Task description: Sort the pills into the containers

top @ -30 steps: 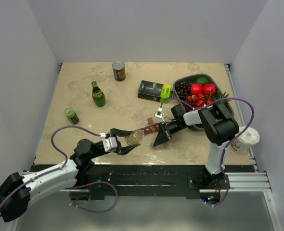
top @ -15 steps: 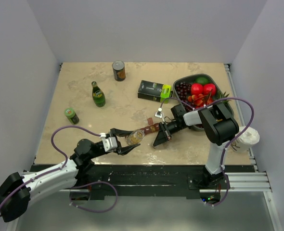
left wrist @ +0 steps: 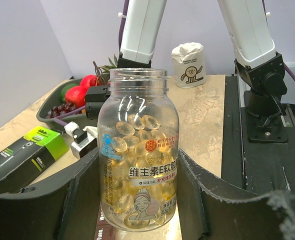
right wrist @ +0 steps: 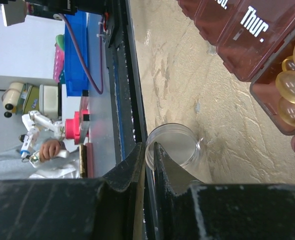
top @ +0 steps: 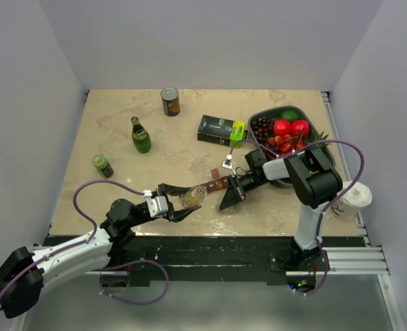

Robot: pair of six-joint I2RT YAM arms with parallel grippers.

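- The containers, one dark red strip of compartments, lie near the near edge of the table, between the two grippers. Nothing has shifted since a second ago.
- An open compartment next to the one marked "Thur." holds yellow pills.
- At the strip's left end, the left gripper clamps an uncapped pill bottle, with its mouth towards the strip.
- On the other side, the right gripper has its fingers almost together, pinching the rim of a clear lid on the tabletop.
- The table's near edge runs just beside both grippers.
- The black-and-green box and fruit tray stand towards the back, right of the middle.
- The green bottle, tall can and small can stand well apart on the left.
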